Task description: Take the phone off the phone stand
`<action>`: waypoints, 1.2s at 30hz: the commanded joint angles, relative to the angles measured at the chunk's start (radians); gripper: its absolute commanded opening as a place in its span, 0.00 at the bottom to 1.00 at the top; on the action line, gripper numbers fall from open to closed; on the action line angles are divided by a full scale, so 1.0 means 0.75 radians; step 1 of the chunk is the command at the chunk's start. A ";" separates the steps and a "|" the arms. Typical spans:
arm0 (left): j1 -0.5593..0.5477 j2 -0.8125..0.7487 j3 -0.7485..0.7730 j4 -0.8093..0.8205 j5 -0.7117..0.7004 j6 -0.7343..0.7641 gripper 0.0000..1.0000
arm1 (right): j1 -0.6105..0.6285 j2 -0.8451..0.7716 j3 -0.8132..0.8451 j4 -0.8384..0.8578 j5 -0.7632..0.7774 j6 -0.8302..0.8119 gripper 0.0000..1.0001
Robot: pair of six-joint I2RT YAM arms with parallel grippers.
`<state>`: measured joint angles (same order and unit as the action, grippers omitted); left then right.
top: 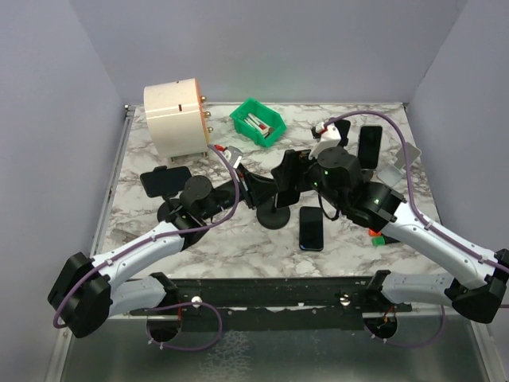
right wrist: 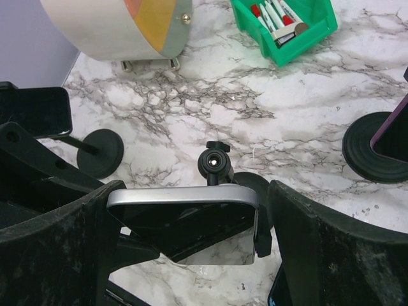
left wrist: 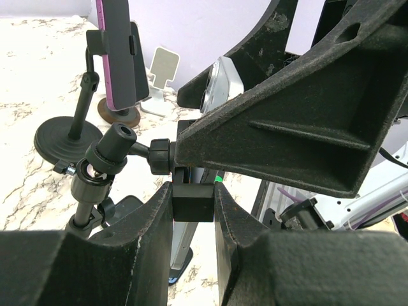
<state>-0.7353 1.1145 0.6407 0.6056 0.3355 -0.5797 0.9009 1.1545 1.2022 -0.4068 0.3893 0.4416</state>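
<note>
Right wrist: phone (right wrist: 183,226) btwn fingers of spread right claw (right wrist: 191,255); left claw (left wrist: 193,217) pinching phone stand (left wrist: 95,169).

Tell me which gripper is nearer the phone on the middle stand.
Right. The right gripper has its jaws either side of the phone; the left gripper grips the stand's clamp below it.

The white, grey-veined marble tabletop (top: 238,243) carries a cream cylindrical drum (top: 175,119) and a green plastic bin (top: 270,135) at its far side, a black round-based phone stand (top: 274,216) in the middle, and a dark flat-lying phone (top: 311,228) just beside it
</note>
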 commanded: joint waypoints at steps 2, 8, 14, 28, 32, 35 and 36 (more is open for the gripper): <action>0.001 0.017 0.024 0.045 -0.043 -0.005 0.00 | 0.003 0.000 0.029 -0.104 0.084 0.018 0.94; -0.002 0.024 0.033 0.045 -0.041 -0.010 0.00 | 0.004 0.015 0.031 -0.087 0.048 -0.001 0.85; -0.004 0.020 0.032 0.045 -0.038 -0.012 0.00 | 0.006 0.043 0.035 -0.089 0.039 -0.004 0.83; -0.005 0.016 0.026 0.045 -0.034 -0.006 0.00 | 0.007 0.024 0.010 -0.075 0.036 -0.021 0.51; -0.004 -0.003 -0.002 0.043 -0.032 0.007 0.00 | 0.005 0.015 0.005 -0.076 0.048 -0.046 0.04; -0.004 -0.031 -0.025 0.045 0.003 0.017 0.00 | 0.005 -0.001 -0.015 -0.076 0.048 -0.069 0.00; -0.002 -0.041 -0.032 0.048 0.019 0.021 0.00 | 0.004 -0.013 -0.029 -0.068 0.045 -0.075 0.00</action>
<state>-0.7399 1.1267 0.6411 0.6281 0.3275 -0.5789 0.9100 1.1793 1.2137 -0.4343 0.3973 0.4129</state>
